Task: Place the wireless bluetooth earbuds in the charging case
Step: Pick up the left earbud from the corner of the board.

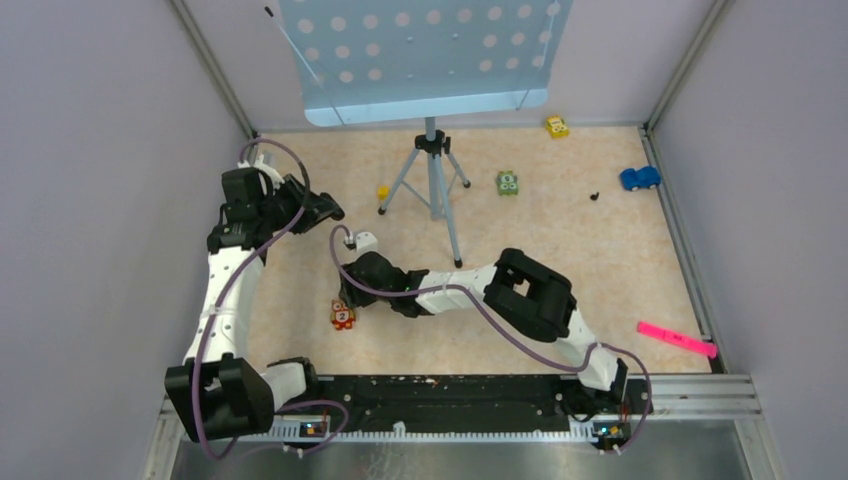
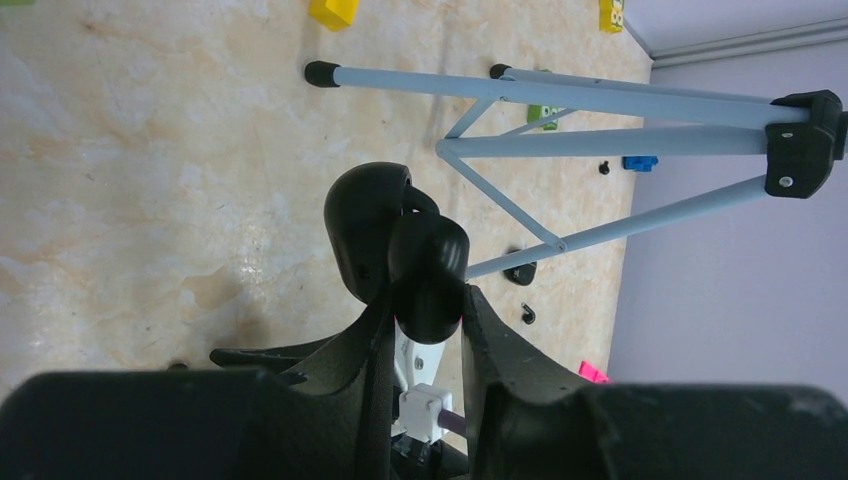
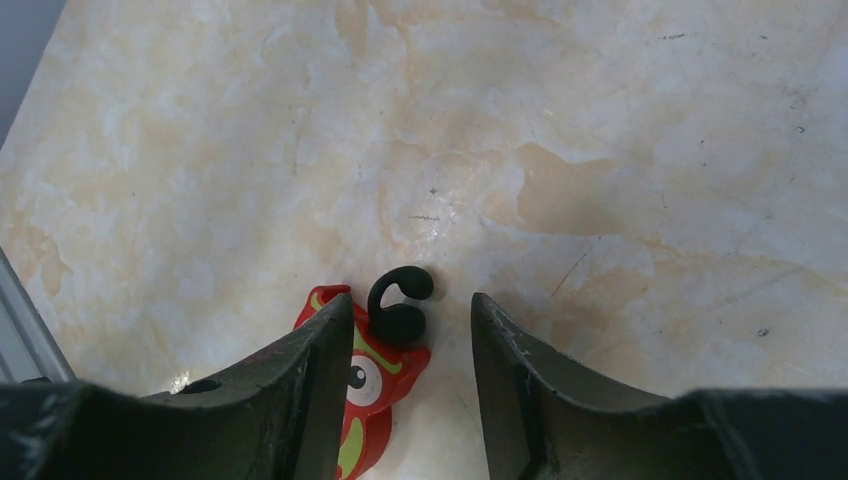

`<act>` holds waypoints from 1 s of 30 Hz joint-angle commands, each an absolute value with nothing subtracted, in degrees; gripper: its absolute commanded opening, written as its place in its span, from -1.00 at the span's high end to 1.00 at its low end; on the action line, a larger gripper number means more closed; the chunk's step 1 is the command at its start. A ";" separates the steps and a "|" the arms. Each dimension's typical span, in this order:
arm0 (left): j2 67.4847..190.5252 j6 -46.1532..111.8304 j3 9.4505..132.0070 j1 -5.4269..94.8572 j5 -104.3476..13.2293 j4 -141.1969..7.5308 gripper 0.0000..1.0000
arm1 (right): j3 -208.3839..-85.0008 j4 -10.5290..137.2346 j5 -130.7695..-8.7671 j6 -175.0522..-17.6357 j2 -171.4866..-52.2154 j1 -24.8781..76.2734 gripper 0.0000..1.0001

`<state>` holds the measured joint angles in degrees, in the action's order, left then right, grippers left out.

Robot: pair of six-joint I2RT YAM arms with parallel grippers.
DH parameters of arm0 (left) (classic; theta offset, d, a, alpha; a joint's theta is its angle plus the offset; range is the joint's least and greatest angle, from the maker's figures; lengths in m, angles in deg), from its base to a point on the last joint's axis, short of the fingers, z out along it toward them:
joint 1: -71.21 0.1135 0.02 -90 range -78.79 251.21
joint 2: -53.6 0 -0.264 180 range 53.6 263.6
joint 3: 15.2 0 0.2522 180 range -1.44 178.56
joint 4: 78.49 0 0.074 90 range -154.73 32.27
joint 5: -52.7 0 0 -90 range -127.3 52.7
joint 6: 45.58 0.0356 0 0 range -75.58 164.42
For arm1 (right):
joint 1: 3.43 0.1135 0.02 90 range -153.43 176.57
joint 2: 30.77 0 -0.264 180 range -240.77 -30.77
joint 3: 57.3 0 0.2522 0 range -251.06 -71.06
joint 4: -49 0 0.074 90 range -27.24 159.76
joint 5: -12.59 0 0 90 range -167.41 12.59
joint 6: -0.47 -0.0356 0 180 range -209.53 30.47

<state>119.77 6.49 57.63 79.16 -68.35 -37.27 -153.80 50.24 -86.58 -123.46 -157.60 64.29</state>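
Note:
My left gripper [image 2: 427, 298] is shut on the black charging case [image 2: 400, 240] and holds it above the table at the left [image 1: 322, 208]. The case's two rounded halves stand apart. In the right wrist view a black hook-shaped earbud [image 3: 398, 312] lies on the table against a red toy block [image 3: 368, 385]. My right gripper [image 3: 411, 300] hangs low over it, open, one finger on each side, touching nothing. Another tiny black earbud [image 1: 594, 196] lies far right near the blue toy car [image 1: 639, 178].
A tripod [image 1: 434, 180] carrying a perforated blue board [image 1: 425, 55] stands mid-table. A yellow block [image 1: 382, 191], green block [image 1: 508, 183], yellow toy [image 1: 557, 126] and pink marker [image 1: 677, 340] lie around. A small black hooked piece [image 2: 528, 314] lies beyond a tripod foot.

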 commanded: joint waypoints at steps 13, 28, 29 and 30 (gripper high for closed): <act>119.69 6.21 57.72 79.56 -71.77 -40.64 1.00 | -161.22 54.47 -86.70 -123.49 -160.48 64.75 0.24; 119.78 4.98 56.87 79.56 -73.00 -42.04 1.00 | -158.26 54.13 -89.11 -123.31 -157.09 64.73 0.64; 119.80 4.89 56.69 79.56 -73.10 -42.25 1.00 | -157.98 53.88 -89.36 -123.37 -156.58 64.74 0.68; 119.78 4.82 56.58 79.56 -73.34 -42.39 1.00 | -157.72 53.69 -89.79 -123.35 -156.02 64.74 0.74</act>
